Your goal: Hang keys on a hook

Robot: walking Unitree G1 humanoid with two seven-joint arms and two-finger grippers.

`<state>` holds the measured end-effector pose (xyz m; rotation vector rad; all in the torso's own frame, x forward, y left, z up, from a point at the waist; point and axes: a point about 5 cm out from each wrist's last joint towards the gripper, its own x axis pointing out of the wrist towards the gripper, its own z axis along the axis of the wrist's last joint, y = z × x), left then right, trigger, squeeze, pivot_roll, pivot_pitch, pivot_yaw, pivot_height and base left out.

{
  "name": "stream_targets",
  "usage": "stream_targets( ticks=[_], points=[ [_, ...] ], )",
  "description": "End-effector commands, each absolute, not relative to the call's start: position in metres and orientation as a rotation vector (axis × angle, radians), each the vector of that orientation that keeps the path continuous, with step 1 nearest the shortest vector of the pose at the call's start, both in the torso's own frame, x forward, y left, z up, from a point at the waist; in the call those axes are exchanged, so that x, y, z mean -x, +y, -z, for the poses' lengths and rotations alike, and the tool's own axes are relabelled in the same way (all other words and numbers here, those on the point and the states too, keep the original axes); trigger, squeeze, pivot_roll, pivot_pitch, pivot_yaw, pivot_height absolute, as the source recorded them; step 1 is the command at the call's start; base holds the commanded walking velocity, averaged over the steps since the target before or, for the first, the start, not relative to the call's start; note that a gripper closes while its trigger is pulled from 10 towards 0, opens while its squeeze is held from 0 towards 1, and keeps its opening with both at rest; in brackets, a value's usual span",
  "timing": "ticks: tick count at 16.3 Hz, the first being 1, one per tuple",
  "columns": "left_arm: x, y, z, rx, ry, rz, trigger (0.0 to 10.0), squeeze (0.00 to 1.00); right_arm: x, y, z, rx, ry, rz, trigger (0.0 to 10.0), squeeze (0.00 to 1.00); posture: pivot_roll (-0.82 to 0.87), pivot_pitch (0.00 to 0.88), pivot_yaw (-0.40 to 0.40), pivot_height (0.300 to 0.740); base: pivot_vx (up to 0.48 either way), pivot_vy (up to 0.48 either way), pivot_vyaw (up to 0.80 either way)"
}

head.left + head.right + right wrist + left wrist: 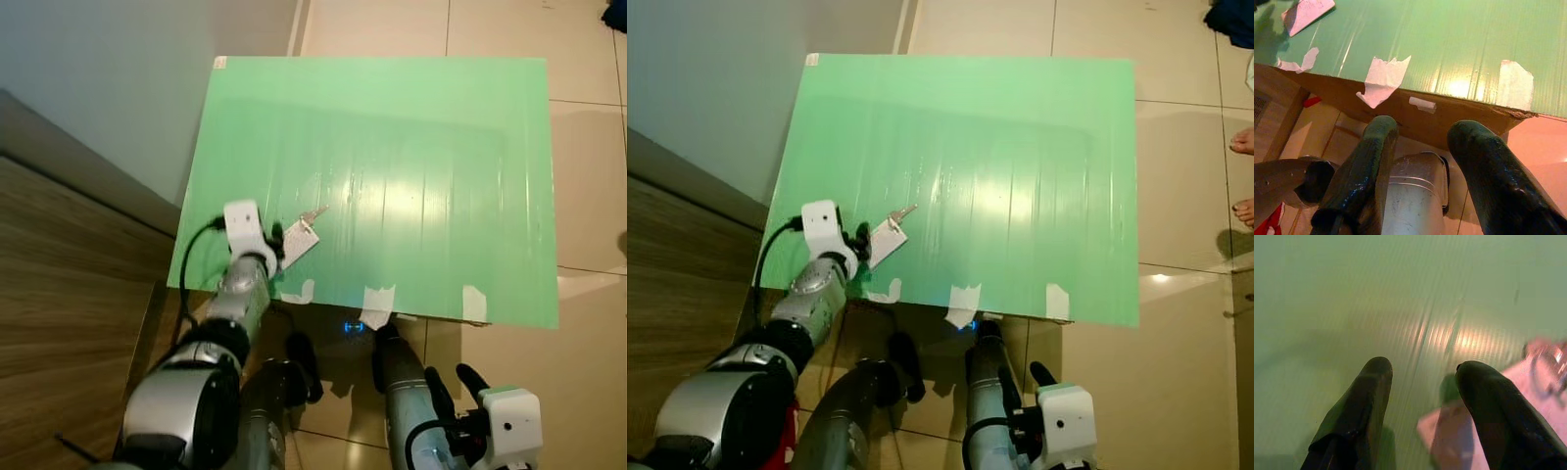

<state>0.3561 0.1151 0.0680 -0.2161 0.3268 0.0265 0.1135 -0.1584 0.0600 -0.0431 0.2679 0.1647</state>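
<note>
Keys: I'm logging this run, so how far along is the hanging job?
Nothing looks finished. The keys, on a pale tag, lie flat on the green board. In hand: the left gripper is over the tag, fingers open, one finger above it. Left: grasping, lifting, hanging. The right gripper hangs open below the board's edge.

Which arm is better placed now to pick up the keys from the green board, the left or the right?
Left. The left gripper is open over the green board, right at the keys with their pale tag. The right gripper hangs open below the board's taped edge.
</note>
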Motion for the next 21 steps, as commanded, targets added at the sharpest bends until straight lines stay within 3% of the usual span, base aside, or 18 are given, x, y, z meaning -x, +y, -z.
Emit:
stream_targets(
  ticks=[1, 6, 11, 14, 17, 21],
  points=[
    [-0.347, 0.115, -0.054, 0.246, 0.386, -0.037, 10.0, 0.00, -0.105, -0.157, -0.052, 0.032, 0.317, -0.179, 10.0, 0.00, -0.45, 0.397, 0.148, 0.727, 0.000, 0.000, 0.00],
    [-0.340, 0.096, -0.052, 0.270, 0.373, 0.025, 10.0, 0.00, -0.109, -0.157, -0.049, 0.035, 0.316, -0.189, 10.0, 0.00, -0.45, 0.386, 0.147, 0.727, 0.000, 0.000, 0.00],
    [-0.323, 0.101, -0.042, 0.251, 0.363, 0.010, 10.0, 0.00, -0.109, -0.156, -0.047, 0.034, 0.316, -0.193, 10.0, 0.00, -0.43, 0.379, 0.151, 0.727, 0.000, 0.000, 0.00],
    [-0.322, 0.096, -0.057, 0.284, 0.228, 0.052, 10.0, 0.00, -0.113, -0.155, -0.046, 0.031, 0.313, -0.202, 10.0, 0.00, -0.42, 0.374, 0.148, 0.727, 0.000, 0.000, 0.00],
    [-0.321, 0.095, -0.054, 0.146, 0.214, 0.117, 10.0, 0.00, -0.115, -0.155, -0.046, 0.035, 0.309, -0.205, 10.0, 0.00, -0.43, 0.372, 0.145, 0.727, 0.000, 0.000, 0.00],
    [-0.324, 0.087, -0.041, 0.073, 0.343, 0.162, 10.0, 0.00, -0.118, -0.155, -0.045, 0.042, 0.302, -0.208, 10.0, 0.00, -0.44, 0.362, 0.154, 0.727, 0.000, 0.000, 0.00]
  ],
)
